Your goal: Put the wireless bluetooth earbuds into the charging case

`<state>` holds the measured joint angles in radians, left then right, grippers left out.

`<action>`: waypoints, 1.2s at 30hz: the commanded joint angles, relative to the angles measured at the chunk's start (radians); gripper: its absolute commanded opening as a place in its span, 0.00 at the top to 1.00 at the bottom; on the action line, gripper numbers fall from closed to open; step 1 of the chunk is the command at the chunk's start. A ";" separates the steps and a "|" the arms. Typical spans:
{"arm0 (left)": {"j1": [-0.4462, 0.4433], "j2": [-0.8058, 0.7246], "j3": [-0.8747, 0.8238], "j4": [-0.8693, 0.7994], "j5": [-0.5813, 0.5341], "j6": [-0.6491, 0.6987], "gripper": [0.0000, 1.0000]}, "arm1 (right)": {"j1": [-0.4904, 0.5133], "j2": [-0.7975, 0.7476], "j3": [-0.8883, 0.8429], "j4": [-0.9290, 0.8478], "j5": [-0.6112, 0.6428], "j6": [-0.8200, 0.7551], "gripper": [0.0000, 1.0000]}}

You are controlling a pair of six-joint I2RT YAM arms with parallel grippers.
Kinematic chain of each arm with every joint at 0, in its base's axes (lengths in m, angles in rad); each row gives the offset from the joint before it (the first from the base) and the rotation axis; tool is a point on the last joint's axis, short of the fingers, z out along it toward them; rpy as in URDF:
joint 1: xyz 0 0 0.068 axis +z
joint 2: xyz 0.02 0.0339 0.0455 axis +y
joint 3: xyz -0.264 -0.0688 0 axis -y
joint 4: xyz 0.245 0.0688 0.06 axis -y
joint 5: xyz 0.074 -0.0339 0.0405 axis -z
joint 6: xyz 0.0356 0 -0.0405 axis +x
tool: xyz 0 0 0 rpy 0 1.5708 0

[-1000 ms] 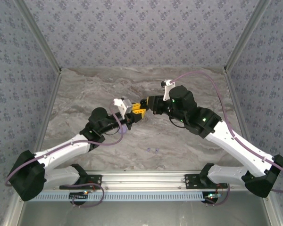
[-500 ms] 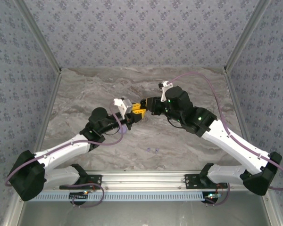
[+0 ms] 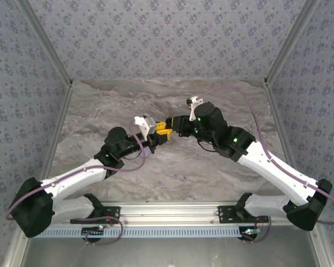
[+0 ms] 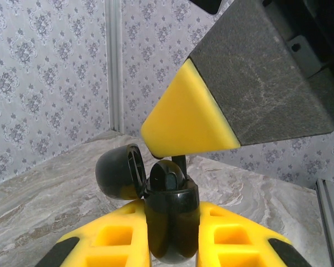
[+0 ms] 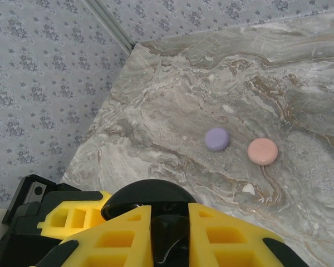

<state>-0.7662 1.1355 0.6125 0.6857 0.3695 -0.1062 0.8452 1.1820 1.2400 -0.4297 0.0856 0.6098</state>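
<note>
Above mid-surface [image 5: 211,72], the two arms were seen tip to tip. The left end effector [image 3: 160,132] was closed on a black case [image 4: 171,222], which was held upright with its lid [image 4: 118,172] swung open to the left in the left wrist view. The right end effector [image 5: 170,214] was nearly closed on what was taken to be a black earbud [image 4: 180,162]. Its stem was seen just below the yellow fingertip, long axis roughly vertical, pointing down into the case mouth and touching or almost touching it. A short push along that axis was judged to be needed next. A lilac case [image 5: 216,139] and a pink case [image 5: 262,151] were seen lying shut on the surface, well apart from both arms.
</note>
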 commanded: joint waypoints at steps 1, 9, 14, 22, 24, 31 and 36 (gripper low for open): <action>-0.005 -0.016 0.038 0.049 -0.004 -0.013 1.00 | 0.006 0.005 -0.009 -0.027 -0.028 0.011 0.77; -0.005 -0.021 0.041 0.051 0.000 -0.013 1.00 | -0.023 0.000 -0.002 0.011 -0.109 0.011 0.59; -0.005 -0.035 0.041 0.049 0.003 -0.016 1.00 | -0.081 -0.062 0.012 0.015 -0.149 -0.064 0.39; -0.005 -0.049 0.050 0.049 0.033 -0.036 1.00 | -0.258 -0.120 -0.174 0.215 -0.488 -0.041 0.00; -0.005 -0.048 0.054 0.048 0.042 -0.042 1.00 | -0.268 -0.101 -0.189 0.257 -0.555 -0.029 0.00; -0.005 -0.037 0.061 0.042 0.044 -0.046 1.00 | -0.253 -0.037 -0.192 0.397 -0.706 0.006 0.00; -0.005 -0.031 0.059 0.042 0.045 -0.055 1.00 | -0.235 -0.022 -0.191 0.480 -0.747 0.039 0.00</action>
<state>-0.7673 1.1069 0.6277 0.6849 0.3965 -0.1448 0.6014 1.1511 1.0470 -0.0475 -0.5850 0.6090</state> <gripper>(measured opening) 0.178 0.999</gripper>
